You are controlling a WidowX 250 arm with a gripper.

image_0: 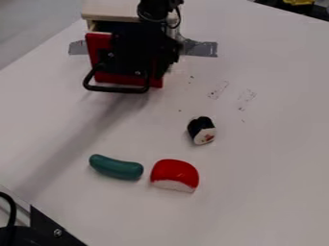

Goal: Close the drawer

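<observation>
The gripper (160, 45) is at the upper left of the camera view, hanging down over the drawer and covering much of its front. The drawer's red front (99, 45) has a black bar handle (119, 89) along its lower part. Behind it is the light wooden cabinet (109, 9). The drawer stands open, its front out from the cabinet; how far is partly hidden by the black gripper and arm.
On the white table (270, 168) lie a sushi roll (202, 130), a green cucumber-like toy (116, 167) and a red-and-white toy (175, 175). Grey tape (200, 48) is beside the cabinet. Black hardware (48, 230) occupies the lower left corner.
</observation>
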